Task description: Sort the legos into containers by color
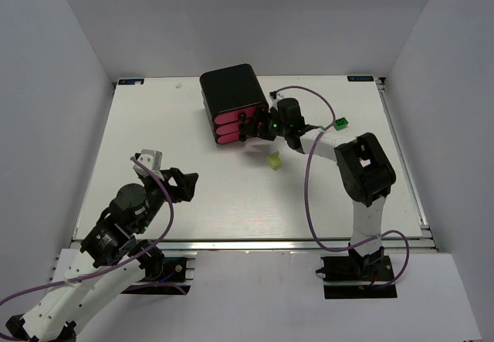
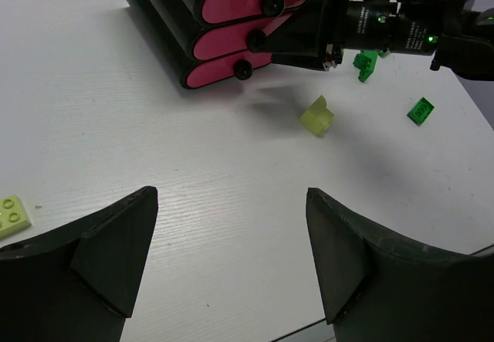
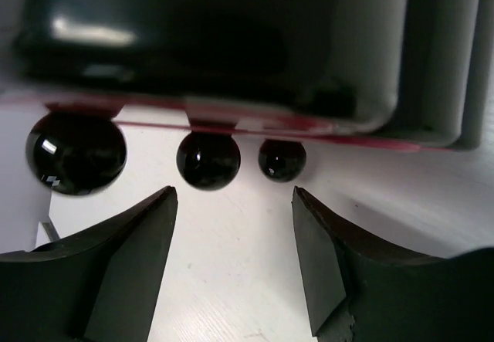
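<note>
The step in hand looks like opening a drawer. The right tool point(image 3: 231, 195) hangs with its jaws apart and empty, just short of the three pink drawers point(image 1: 230, 128) in the black cabinet point(image 1: 229, 87), and the middle knob point(image 3: 208, 159) sits roughly between its fingers. The drawers seem shut, though the wrist view shows the pink only as a thin blurred strip.

The left tool point(image 2: 231, 203) is also wide open and holds nothing, high over the bench point(image 1: 231, 211) and well away from the cabinet.

Four bricks lie loose on the bench:
- The yellow brick point(image 2: 317, 116) lies near the drawer fronts.
- The green brick point(image 2: 421, 110) and a second green one point(image 2: 367, 62) lie beyond the right arm.
- A lime brick point(image 2: 11, 212) lies just beside the left tool.

Next, I judge, the right tool must ease forward, close on one knob and pull straight out. The knobs are small glossy spheres, so a slightly off-centre pinch could slip. The cabinet looks light and may slide on the smooth bench rather than give up the drawer.

The cabinet is shiny hard plastic with rounded corners, and the drawer fronts are smooth pink with rounded ends. The bricks are hard, studded plastic, and the yellow one lies tilted. The bench is matte white.
</note>
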{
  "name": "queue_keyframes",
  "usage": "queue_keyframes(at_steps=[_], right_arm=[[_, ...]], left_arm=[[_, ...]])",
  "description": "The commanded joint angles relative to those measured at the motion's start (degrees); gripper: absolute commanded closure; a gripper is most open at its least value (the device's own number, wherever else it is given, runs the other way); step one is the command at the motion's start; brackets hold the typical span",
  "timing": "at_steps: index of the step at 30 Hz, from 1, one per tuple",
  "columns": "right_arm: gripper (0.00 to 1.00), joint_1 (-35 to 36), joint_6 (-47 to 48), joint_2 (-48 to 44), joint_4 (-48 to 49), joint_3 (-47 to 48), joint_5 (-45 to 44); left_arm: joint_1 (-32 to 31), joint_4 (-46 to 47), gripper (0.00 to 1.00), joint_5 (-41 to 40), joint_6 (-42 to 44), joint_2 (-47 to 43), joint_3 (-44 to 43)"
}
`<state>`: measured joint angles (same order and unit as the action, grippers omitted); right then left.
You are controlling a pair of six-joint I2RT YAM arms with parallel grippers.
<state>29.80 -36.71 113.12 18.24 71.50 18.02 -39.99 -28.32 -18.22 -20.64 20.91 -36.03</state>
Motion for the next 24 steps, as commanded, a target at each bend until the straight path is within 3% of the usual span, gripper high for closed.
queue_keyframes(at_steps=[1, 12, 17, 24], right_arm=[[0.34, 0.7, -4.33, 1.49, 3.12, 3.73, -2.38], [0.41, 0.78, -8.2, 4.48, 1.27, 7.59, -4.48], [0.52, 0.7, -9.6, 5.27, 0.92, 8.39, -3.7], [0.74, 0.61, -11.19, 4.74, 1.62, 6.55, -2.82]], left_arm=[[-0.27, -0.07, 0.13, 0.02, -0.01, -0.34, 0.08], [-0.27, -0.07, 0.13, 0.03, 0.08, -0.08, 0.17], [-0.27, -0.25, 0.13, -0.15, -0.1, -0.08, 0.26], [-0.27, -0.34, 0.13, -0.94, -0.27, 0.01, 0.17]])
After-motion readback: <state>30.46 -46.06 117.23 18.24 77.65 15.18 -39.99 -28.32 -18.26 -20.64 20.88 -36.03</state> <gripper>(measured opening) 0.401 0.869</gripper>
